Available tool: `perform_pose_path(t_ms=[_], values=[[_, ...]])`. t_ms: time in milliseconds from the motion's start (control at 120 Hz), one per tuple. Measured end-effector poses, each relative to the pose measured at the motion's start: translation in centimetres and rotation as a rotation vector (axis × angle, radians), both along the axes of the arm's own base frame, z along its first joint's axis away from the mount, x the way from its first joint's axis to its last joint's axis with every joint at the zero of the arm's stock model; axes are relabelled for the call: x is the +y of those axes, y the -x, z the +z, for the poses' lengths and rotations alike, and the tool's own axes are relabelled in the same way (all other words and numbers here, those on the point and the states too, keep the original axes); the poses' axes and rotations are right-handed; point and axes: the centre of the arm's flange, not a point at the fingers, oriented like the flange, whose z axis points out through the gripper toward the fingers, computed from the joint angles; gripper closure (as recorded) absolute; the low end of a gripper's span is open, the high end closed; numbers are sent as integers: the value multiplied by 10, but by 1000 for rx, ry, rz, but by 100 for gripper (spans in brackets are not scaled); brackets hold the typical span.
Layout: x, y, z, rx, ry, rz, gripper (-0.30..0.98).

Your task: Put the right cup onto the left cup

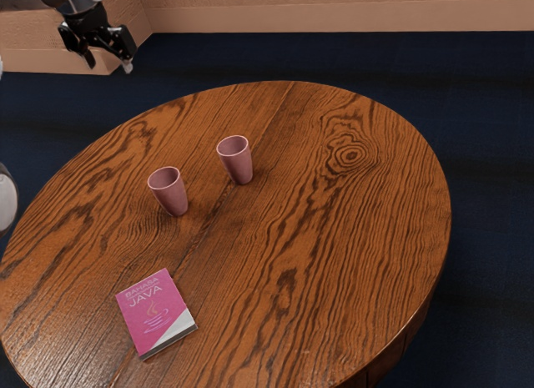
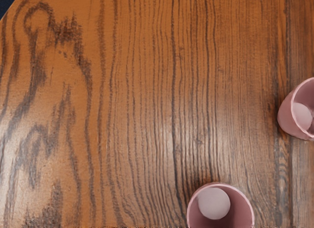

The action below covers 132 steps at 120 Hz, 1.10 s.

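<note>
Pink cups (image 1: 172, 196) stand unstacked on the tabletop (image 1: 334, 263); exterior view's upper left, the claw (image 1: 109, 67) gapes wide, empty: approach and grasp come next.

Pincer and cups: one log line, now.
pincer: open, empty, raised | one cup: upright | other cup: upright, apart | book: flat on table | stacking: not done

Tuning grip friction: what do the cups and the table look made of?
Cups: probably plastic or glazed ceramic, satin finish; smooth rims and even pink fit either.
Table: looks like varnished wood; swirling dark grain, pale sheen.
</note>
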Motion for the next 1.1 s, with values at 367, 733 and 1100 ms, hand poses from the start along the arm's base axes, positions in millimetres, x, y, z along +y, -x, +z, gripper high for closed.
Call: perform_pose_path(t_ms=[367,733,1100], values=[[-78,-55,-91,116,25,12,2],[-125,-93,-200,103,126,243,2],[-162,-109,-252,81,151,360,2]])
